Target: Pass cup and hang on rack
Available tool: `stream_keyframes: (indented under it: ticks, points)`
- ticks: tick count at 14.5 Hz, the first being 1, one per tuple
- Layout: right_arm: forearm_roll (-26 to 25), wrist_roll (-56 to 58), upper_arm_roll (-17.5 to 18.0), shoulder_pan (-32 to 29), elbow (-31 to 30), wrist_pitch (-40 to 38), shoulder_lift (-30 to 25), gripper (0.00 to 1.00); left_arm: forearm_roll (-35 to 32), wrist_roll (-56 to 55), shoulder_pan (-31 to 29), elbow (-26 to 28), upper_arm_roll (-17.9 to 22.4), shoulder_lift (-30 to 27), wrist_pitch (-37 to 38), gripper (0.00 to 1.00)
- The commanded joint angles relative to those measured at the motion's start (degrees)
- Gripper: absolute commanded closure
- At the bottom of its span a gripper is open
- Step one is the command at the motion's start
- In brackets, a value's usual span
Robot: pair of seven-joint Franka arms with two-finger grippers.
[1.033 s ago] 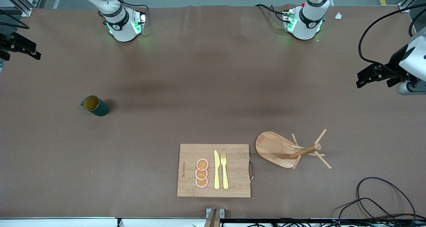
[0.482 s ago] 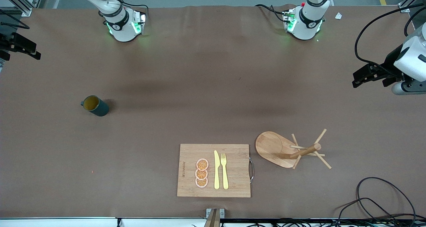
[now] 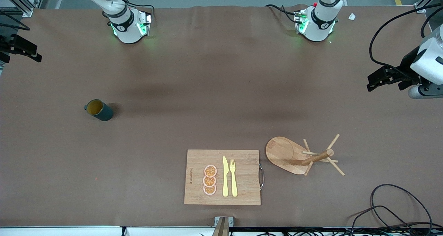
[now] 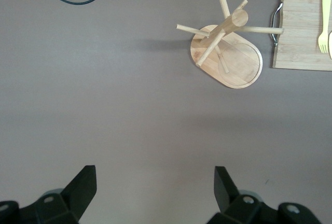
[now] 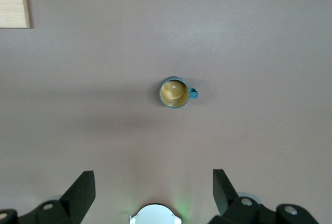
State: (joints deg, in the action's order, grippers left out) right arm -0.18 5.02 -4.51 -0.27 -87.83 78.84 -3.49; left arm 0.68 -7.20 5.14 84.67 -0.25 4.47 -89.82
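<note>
The cup, dark teal-grey with a yellow inside, stands upright on the brown table toward the right arm's end. It also shows in the right wrist view, handle sideways. The rack, a light wooden mug tree with an oval base, stands toward the left arm's end; it shows in the left wrist view too. My right gripper hangs open and empty high over the table's edge at the right arm's end. My left gripper hangs open and empty over the left arm's end.
A wooden cutting board with orange slices, a yellow knife and a fork lies beside the rack, near the front camera's edge. Black cables lie at the table corner near the rack. The arm bases stand along the table's edge farthest from the front camera.
My left gripper has shifted a little toward the table's middle and the bases' edge. The cup, the rack and the right gripper have not moved.
</note>
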Motion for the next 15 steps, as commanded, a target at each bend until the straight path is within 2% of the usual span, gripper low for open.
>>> stream_keyframes:
  ticks: [1, 4, 7, 13, 15]
  points:
    - [-0.26, -0.19, 0.03, -0.17, 0.20, 0.52, 2.95, 0.00, 0.02, -0.53, -0.13, -0.47, -0.01, -0.17, 0.26, 0.00]
    - [-0.60, -0.01, 0.11, 0.18, 0.29, 3.94, 8.31, 0.00, 0.02, -0.62, -0.04, -0.47, -0.01, -0.17, 0.26, 0.00]
    - [-0.08, 5.93, 0.55, 1.23, -2.68, 7.97, 9.72, 0.00, -0.15, -0.62, -0.04, -0.47, -0.01, -0.17, 0.26, 0.00]
    - [0.36, 25.26, 0.38, -2.36, -22.45, 29.40, 9.73, 0.00, 0.11, -0.62, -0.04, -0.47, -0.01, -0.08, 0.26, 0.00]
    - [2.20, 32.56, 0.20, -3.42, -28.25, 37.13, 10.34, 0.00, 0.11, -0.62, -0.13, -0.47, -0.01, -0.17, 0.26, 0.00]
